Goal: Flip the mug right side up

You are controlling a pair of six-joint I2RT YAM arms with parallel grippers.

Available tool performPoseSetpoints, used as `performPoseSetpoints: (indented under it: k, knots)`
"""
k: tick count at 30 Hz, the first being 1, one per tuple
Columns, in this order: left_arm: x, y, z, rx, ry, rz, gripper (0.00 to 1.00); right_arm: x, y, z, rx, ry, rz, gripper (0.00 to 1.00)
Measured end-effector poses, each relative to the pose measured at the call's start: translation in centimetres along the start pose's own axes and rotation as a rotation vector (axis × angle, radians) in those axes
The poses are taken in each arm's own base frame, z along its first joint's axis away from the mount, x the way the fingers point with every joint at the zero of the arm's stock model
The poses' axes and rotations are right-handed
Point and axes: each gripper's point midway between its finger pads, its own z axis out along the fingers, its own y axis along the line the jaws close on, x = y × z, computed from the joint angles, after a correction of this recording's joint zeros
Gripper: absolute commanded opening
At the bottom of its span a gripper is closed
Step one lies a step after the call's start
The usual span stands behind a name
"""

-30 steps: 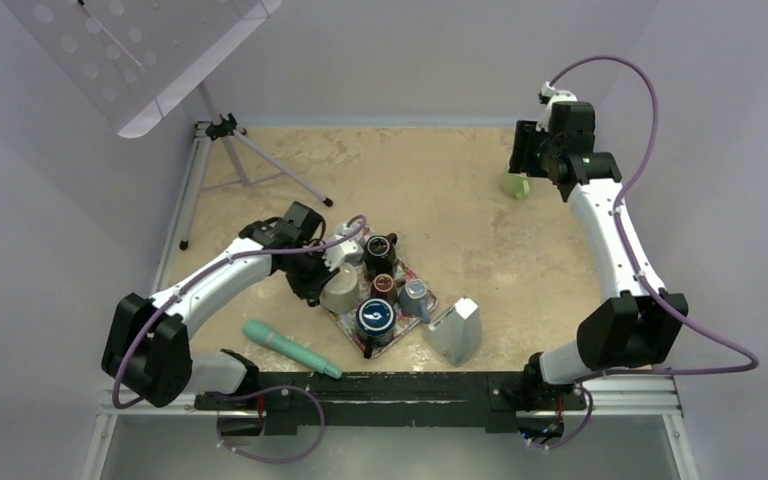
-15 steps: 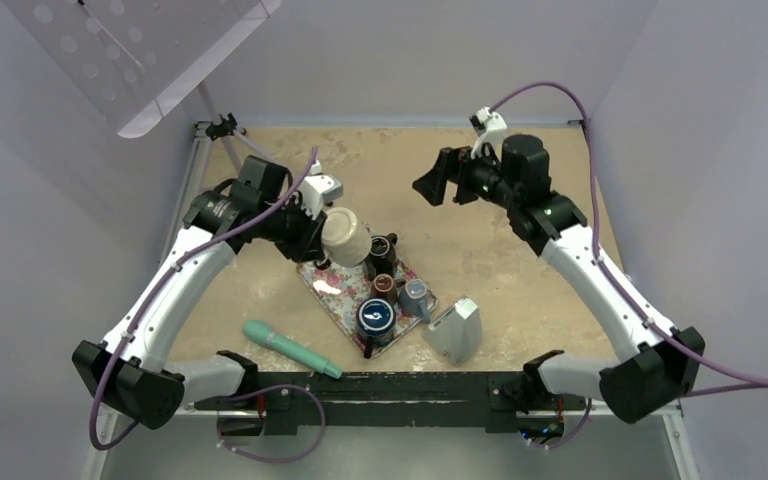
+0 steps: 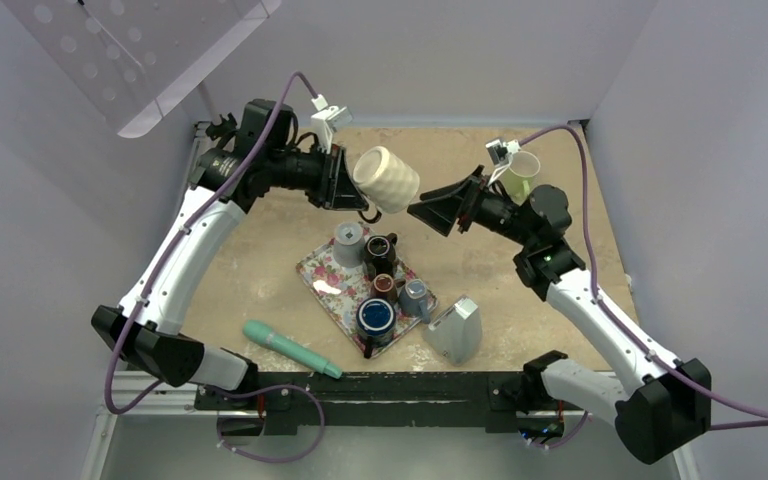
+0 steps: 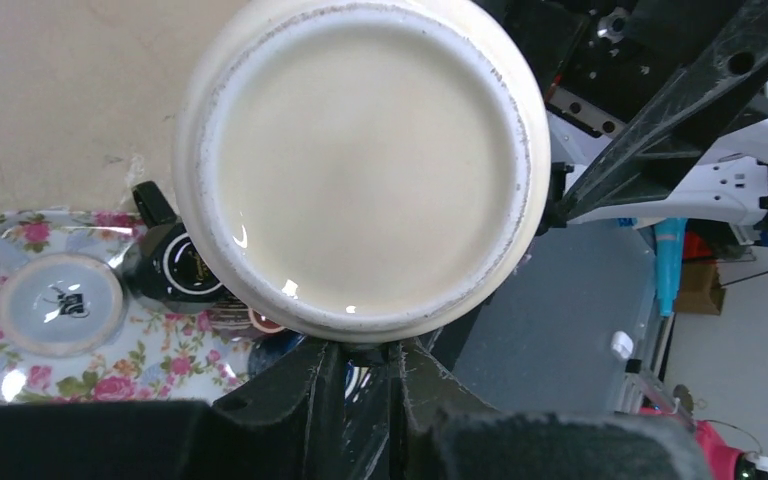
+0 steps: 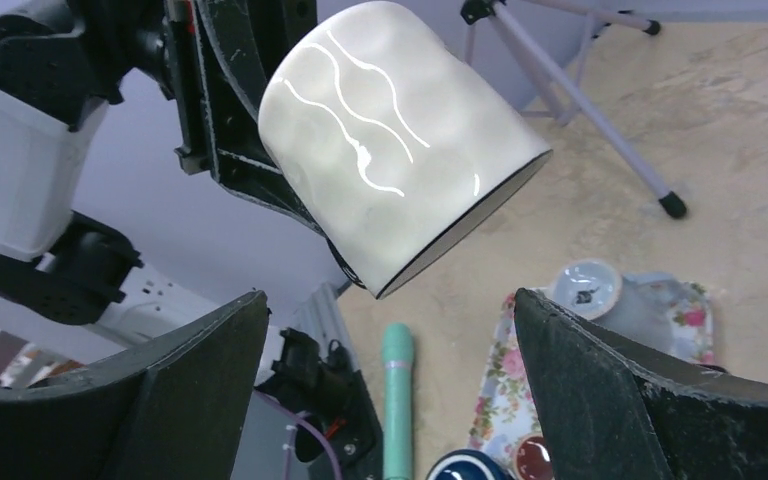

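- The left gripper (image 4: 360, 365) carries the mug (image 3: 387, 178) high in the air, beyond the far end of the floral tray (image 3: 320, 285) and well clear of the cups standing on it; lifted there, I judge, so that it can be turned without knocking anything.
- The mug lies on its side, its flat base toward the left wrist camera and its dark-edged mouth aimed at the right arm and slightly down; it is neither inverted nor upright, so the turn looks about half made.
- The left fingers (image 4: 305, 395) stand narrow, pinched together just under the mug's lower edge; they seem to hold it by the dark handle, though the handle itself is mostly hidden there.
- The right gripper (image 5: 388, 298) faces the mouth of the mug, spread wide; its two fingers flank the rim on either side, near it but not touching, and the mug is not yet between the pads.
- This reads as readiness for a handover or a steadying grasp; the mug's whole weight hangs from the left hold alone, so a slip at the handle is the risk.
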Motion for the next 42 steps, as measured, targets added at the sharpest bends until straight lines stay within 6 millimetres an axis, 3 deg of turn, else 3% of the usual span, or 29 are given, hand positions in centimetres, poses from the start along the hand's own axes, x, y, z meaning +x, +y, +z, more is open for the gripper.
performPoseSetpoints:
  k: [5,8,10,12,13,14,15,17,18,20,27,30,32,33,38,42]
  knots:
    - [-0.3,-1.2,0.3,0.051,-0.004,-0.032,0.0,-0.4,1.2,0.6,-0.092,-0.039,0.082,0.89]
    - [-0.5,-1.9,0.4,0.082,-0.009,-0.036,0.0,-1.0,2.3,1.3,-0.17,-0.06,0.11,0.72]
    - [-0.7,-2.4,0.5,0.104,-0.011,-0.043,0.0,-1.1,2.9,1.9,-0.21,-0.055,0.126,0.47]
    - [-0.7,-2.7,0.7,0.121,-0.013,-0.047,0.0,-1.4,3.6,2.7,-0.255,-0.046,0.139,0.1]
    - [-0.8,-2.7,0.8,0.13,-0.018,-0.044,0.0,-1.6,3.7,3.0,-0.27,-0.043,0.15,0.0]
    - [-1.1,-2.5,0.8,0.123,-0.031,-0.035,0.0,-1.8,4.3,3.1,-0.302,-0.036,0.189,0.0]
    - [-1.4,-2.1,0.9,0.118,-0.042,-0.033,0.13,-2.2,4.8,3.2,-0.324,-0.05,0.165,0.0]
    - [-1.4,-2.2,0.9,0.129,-0.038,-0.043,0.69,-2.8,5.1,3.1,-0.329,-0.062,0.142,0.0]
    - [-1.5,-2.2,0.8,0.124,-0.041,-0.023,0.87,-3.0,4.8,3.2,-0.312,-0.057,0.135,0.0]
    - [-0.8,-1.5,0.8,0.081,-0.023,0.014,0.99,-3.8,3.8,3.7,-0.228,-0.047,0.114,0.0]
    - [1.5,4.9,-0.5,-0.252,0.07,0.164,1.0,-13.7,-6.1,4.4,0.409,-0.11,-0.153,0.0]
    - [2.3,6.9,-1.1,-0.338,0.115,0.232,1.0,-14.8,-11.7,4.4,0.634,-0.025,-0.24,0.0]
    - [3.1,7.8,-1.3,-0.369,0.145,0.261,1.0,-13.4,-16.8,4.8,0.777,0.11,-0.28,0.0]
    - [3.5,8.3,-1.3,-0.38,0.163,0.275,1.0,-12.7,-18.3,4.8,0.812,0.15,-0.285,0.0]
    - [5.5,10.1,-1.4,-0.415,0.243,0.322,1.0,-4.7,-29.5,4.1,1.019,0.522,-0.275,0.0]
    - [7.5,11.2,-1.1,-0.421,0.304,0.313,0.97,1.6,-34.4,1.9,1.09,0.752,-0.218,0.0]
